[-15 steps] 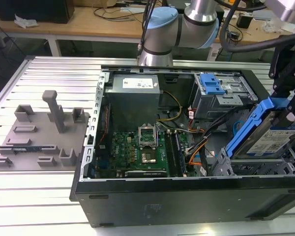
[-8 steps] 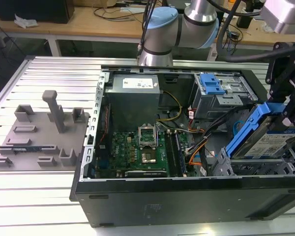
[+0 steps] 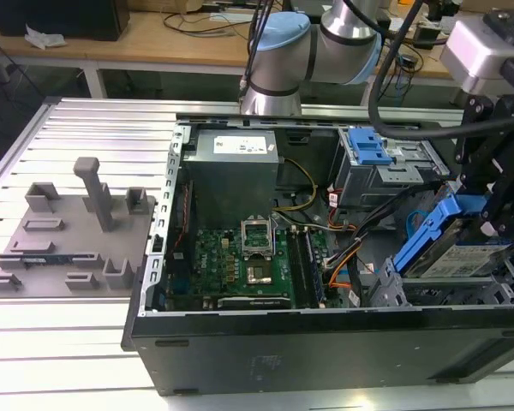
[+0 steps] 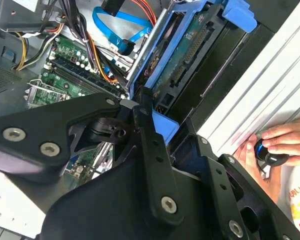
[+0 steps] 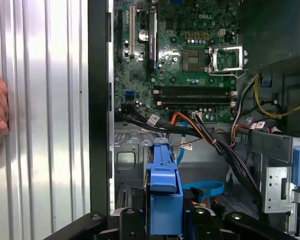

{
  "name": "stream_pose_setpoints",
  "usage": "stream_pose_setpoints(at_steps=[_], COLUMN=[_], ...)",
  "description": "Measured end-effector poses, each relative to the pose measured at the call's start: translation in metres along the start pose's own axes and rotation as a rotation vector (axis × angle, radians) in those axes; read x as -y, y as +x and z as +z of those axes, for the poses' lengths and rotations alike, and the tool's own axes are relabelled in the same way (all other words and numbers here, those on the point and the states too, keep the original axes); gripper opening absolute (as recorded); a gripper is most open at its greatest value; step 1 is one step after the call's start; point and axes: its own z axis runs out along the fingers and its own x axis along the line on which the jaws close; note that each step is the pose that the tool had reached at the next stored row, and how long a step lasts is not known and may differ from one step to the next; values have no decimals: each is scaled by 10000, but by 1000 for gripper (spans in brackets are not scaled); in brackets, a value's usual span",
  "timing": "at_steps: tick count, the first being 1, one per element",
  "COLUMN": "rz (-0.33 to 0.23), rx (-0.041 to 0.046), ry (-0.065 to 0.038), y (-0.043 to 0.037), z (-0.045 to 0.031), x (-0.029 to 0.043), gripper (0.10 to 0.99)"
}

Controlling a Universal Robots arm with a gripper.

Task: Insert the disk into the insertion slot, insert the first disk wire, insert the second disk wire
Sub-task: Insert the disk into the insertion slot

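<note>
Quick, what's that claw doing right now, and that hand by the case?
Gripper: shut on the disk.
Person's hand: touching a small dark object.

What I'm seeing on my feed: an open PC case (image 3: 325, 347) on the slatted aluminium table (image 3: 68, 342), with a green motherboard (image 3: 240, 261) flat inside. The grey power supply (image 3: 236, 163) is at the far wall, and the grey bay with a blue latch (image 3: 385, 167) is on the exterior view's right of it. A grey fixture plate (image 3: 60, 244) sits just beside the case, on the exterior view's left.

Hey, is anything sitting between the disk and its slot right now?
Nothing plainly blocks it. The disk, tilted in the claw, hangs over the insertion slot; a blue cable lies close beside.
</note>
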Motion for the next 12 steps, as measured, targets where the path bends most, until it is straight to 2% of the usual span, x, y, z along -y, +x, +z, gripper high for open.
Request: stream_pose_setpoints(at_steps=[4,6,11,12], rz=[-1,-2,-2,-2], rx=[-4,-3,-1,-2], ry=[-1,0,0,-1], y=[11,11,11,11], z=[39,40,42,42], x=[-1,-1,-1,-1], gripper=[380,506,506,576])
